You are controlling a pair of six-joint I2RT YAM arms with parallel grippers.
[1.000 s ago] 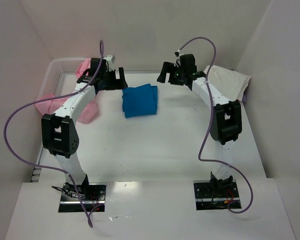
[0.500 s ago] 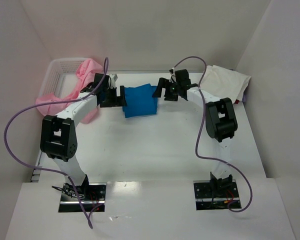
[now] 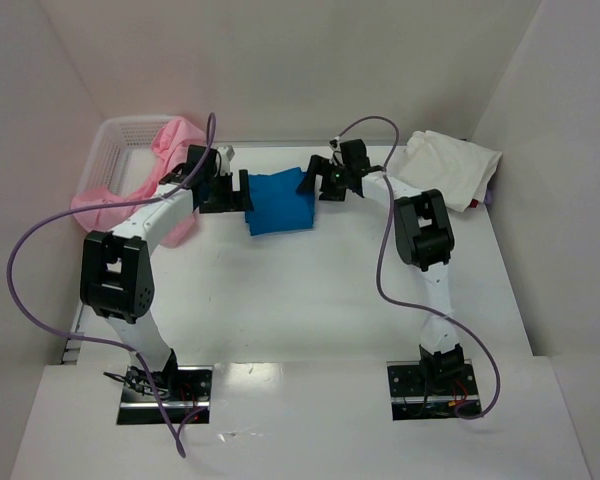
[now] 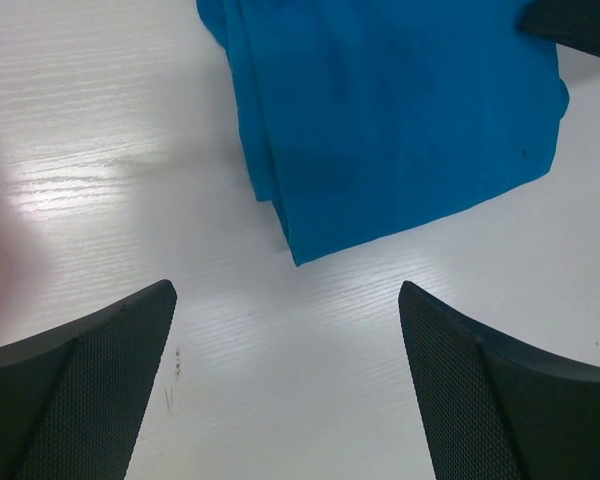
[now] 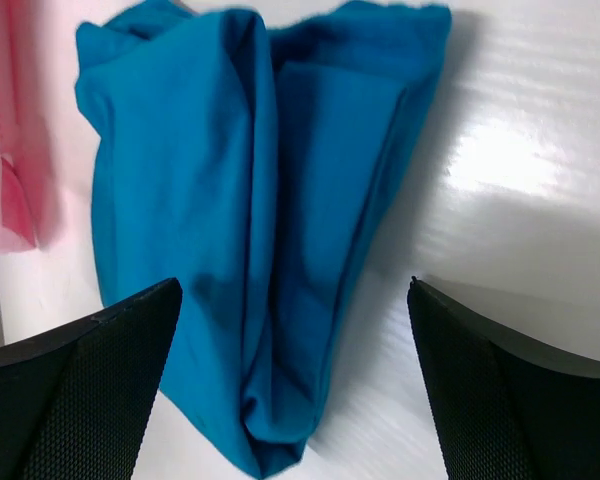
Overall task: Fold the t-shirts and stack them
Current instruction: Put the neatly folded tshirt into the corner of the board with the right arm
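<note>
1. Both grippers have their fingers spread wide and hold nothing. The left gripper (image 3: 225,190) sits at 9 o'clock of the folded blue t-shirt (image 3: 278,203), the right gripper (image 3: 318,180) at 2 o'clock.
2. Left wrist view: bare table (image 3: 300,300) lies between the fingers, with the shirt's corner just beyond at 12 o'clock.
3. Right wrist view: the shirt's folded end lies between the fingers; contact cannot be told.
4. Pink t-shirts (image 3: 95,205) drape the basket (image 3: 120,130) at 10 o'clock of the table.
5. A cream-white t-shirt (image 3: 450,165) lies at 2 o'clock.
</note>
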